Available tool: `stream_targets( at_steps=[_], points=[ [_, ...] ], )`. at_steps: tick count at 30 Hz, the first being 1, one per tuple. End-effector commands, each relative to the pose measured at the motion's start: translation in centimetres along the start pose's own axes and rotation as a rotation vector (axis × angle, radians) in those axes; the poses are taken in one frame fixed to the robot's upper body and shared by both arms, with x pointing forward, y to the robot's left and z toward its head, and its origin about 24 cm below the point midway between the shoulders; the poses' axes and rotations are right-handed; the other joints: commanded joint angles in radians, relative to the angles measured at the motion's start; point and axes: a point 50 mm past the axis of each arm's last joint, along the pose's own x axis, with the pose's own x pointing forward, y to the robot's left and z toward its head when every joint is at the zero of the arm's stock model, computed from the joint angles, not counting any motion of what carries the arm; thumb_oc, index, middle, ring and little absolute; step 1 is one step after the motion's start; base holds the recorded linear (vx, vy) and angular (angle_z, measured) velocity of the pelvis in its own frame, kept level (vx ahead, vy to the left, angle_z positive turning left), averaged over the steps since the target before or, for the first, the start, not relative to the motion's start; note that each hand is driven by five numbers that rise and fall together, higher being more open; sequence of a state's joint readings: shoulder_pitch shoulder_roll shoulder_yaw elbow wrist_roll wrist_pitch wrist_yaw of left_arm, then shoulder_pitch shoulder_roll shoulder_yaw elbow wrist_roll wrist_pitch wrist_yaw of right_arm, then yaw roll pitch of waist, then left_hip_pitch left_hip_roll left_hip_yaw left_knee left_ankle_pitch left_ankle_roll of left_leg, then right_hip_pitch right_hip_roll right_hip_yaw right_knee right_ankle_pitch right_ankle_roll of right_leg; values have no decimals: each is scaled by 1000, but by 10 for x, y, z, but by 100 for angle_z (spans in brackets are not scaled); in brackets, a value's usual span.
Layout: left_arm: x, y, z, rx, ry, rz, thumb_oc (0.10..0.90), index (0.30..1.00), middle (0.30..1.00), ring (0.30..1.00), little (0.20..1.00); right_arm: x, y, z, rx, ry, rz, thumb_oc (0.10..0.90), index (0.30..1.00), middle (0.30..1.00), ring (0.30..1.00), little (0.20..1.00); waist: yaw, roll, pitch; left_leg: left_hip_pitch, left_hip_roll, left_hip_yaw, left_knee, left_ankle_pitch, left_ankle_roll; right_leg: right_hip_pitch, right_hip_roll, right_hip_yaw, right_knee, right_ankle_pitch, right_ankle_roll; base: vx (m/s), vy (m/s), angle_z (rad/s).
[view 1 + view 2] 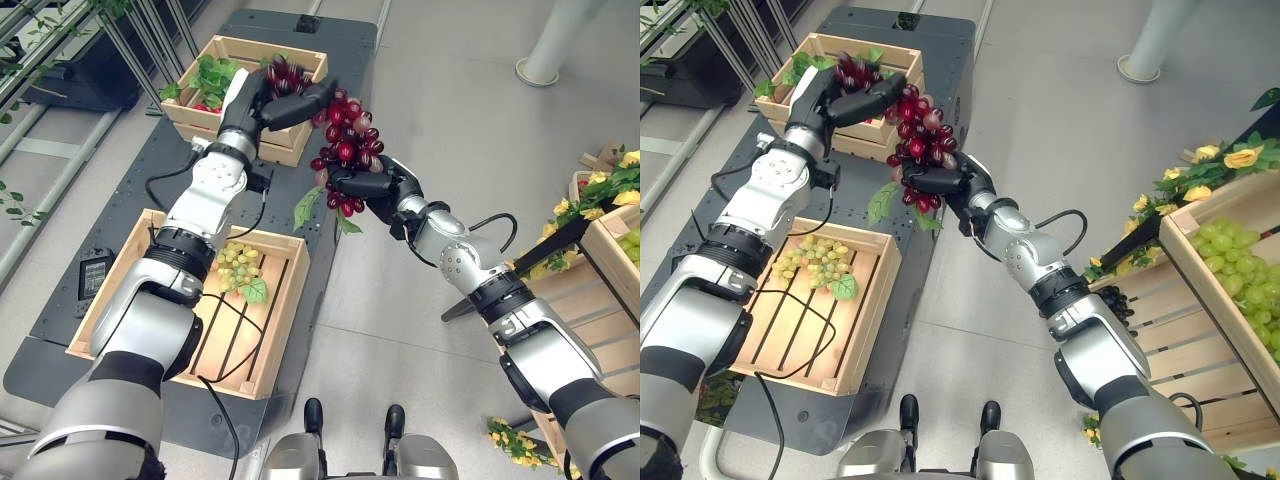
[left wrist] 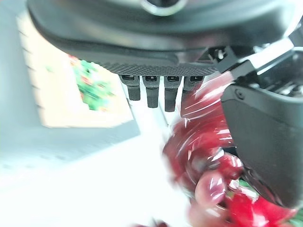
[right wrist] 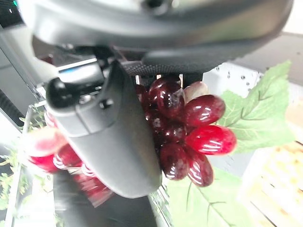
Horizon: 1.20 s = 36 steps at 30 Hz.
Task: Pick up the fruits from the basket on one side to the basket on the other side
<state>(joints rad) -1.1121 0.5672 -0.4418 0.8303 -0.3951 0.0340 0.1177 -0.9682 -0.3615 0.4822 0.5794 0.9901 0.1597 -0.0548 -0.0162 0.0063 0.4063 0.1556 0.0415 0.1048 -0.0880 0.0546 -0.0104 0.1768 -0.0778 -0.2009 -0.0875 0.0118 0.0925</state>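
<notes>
A bunch of red grapes with a green leaf hangs in the air between two wooden crates. My left hand reaches in from the far crate's side and its thumb and fingers are spread open beside the top of the bunch. My right hand grips the bunch's lower end, the thumb curled over the grapes. The far crate holds green leaves and some red fruit. The near crate holds a bunch of green grapes at its far end.
Both crates sit on a dark platform on a grey floor. At the right stands a wooden display with green grapes, yellow flowers and dark grapes. A white column base is at the back right.
</notes>
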Motion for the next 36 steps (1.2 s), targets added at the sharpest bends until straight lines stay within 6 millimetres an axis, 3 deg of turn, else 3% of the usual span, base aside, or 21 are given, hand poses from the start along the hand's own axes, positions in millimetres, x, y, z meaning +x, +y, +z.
stream_targets(
  at_steps=[1, 8, 14, 21, 27, 36],
  points=[
    [-30, 3, -91, 38, 246, 54, 800, 900, 900, 900, 900, -5, -14, -1, 182, -204, -56, 400, 300, 300, 300, 300, -14, 4, -373, -28, -25, -32, 1, -94, -20, -36, 26, 12, 0, -32, -40, 14, 5, -15],
    [-41, 10, -107, -6, 274, 41, 800, 900, 900, 900, 900, -15, -36, 1, 158, -209, -123, 400, 300, 300, 300, 300, -23, 2, -372, -24, -21, -22, 1, -97, -20, -40, 27, 26, 0, -28, -38, 15, 8, -6],
    [-55, -8, -118, -88, 230, -102, 800, 900, 900, 900, 900, -29, -59, -7, 150, -199, -182, 400, 300, 300, 300, 300, -25, -2, -369, -18, -20, -15, 1, -103, -16, -41, 27, 38, 0, -23, -35, 19, 11, -10],
    [-66, -16, -128, -158, 224, -121, 800, 900, 900, 900, 900, -38, -72, -22, 115, -152, -228, 400, 300, 300, 300, 300, -26, -7, -365, -13, -22, -10, 1, -105, -12, -40, 27, 45, 0, -20, -33, 14, 10, -8],
    [-88, -32, -148, -223, 238, -79, 800, 900, 900, 900, 900, -52, -81, -50, 126, -92, -271, 400, 300, 300, 300, 300, -26, -15, -354, -14, -22, -3, 1, -107, -6, -47, 28, 57, 0, -15, -31, 1, 1, -9],
    [-151, -64, -196, -387, 368, -79, 800, 900, 900, 900, 900, -95, -101, -100, 158, 15, -338, 400, 300, 300, 300, 300, -29, -30, -328, -14, -19, 12, 1, -109, 4, -57, 33, 76, 0, -6, -26, 1, 0, -7]
  ],
)
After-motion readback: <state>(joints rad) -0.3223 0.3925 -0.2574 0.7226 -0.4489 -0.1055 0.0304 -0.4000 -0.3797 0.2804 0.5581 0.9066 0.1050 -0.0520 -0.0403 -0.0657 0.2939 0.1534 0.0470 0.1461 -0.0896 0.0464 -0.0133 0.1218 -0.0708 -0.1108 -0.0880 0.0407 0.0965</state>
